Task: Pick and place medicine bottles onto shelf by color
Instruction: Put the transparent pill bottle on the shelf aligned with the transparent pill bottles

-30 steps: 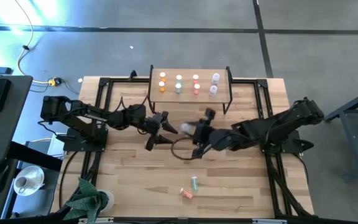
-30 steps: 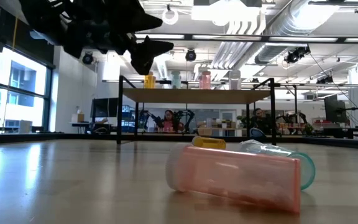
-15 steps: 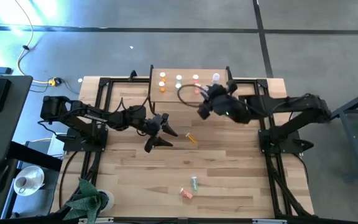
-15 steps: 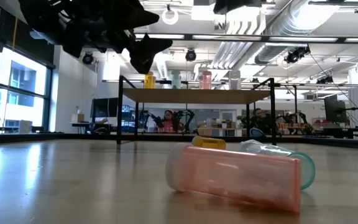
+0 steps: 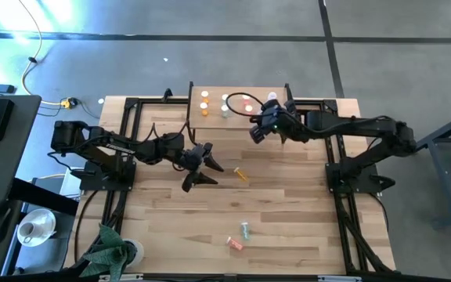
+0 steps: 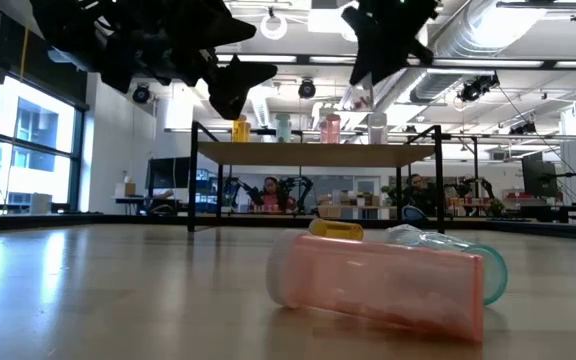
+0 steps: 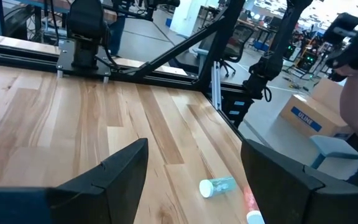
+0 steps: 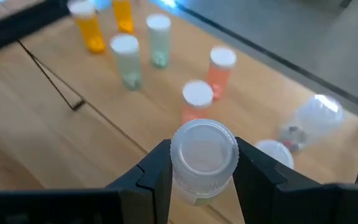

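One clear bottle [image 8: 204, 155] in right tool [image 8: 201, 171], past shelf [image 5: 214, 92] edge.

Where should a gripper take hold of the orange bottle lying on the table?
Around the middle of its body, coming straight down. The orange bottle lies on its side on the table with nothing close by, so fingers can straddle its round sides across its length.
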Controlling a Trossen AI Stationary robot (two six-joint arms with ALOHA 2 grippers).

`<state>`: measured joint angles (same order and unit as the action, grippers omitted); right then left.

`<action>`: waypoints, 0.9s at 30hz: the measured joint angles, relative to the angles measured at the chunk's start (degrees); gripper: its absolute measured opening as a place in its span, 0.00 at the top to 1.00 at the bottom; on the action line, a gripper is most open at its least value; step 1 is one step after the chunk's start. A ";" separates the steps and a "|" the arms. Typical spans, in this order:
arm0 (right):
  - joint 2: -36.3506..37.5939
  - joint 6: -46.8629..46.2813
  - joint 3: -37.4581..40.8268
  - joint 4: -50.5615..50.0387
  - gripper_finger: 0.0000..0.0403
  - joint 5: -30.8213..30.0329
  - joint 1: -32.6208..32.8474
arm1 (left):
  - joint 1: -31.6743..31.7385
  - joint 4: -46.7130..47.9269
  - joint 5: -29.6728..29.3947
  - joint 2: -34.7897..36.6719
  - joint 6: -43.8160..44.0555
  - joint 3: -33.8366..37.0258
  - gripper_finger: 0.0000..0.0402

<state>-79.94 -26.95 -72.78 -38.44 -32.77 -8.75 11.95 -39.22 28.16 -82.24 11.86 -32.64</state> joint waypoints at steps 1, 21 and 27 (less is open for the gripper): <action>0.00 -0.05 0.52 -0.02 0.70 0.56 -0.59 | 0.02 0.00 0.00 -0.02 0.02 0.02 0.39; 0.00 -1.12 3.51 3.13 0.70 0.95 -5.52 | 0.02 0.32 0.00 -0.02 0.00 0.02 0.39; 0.00 -0.61 3.51 2.14 0.70 0.06 -5.52 | 0.02 0.44 -0.02 -0.04 0.00 0.04 0.39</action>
<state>-79.94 -27.57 -69.28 -36.30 -32.71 -14.26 11.97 -38.79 28.14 -82.28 11.86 -32.60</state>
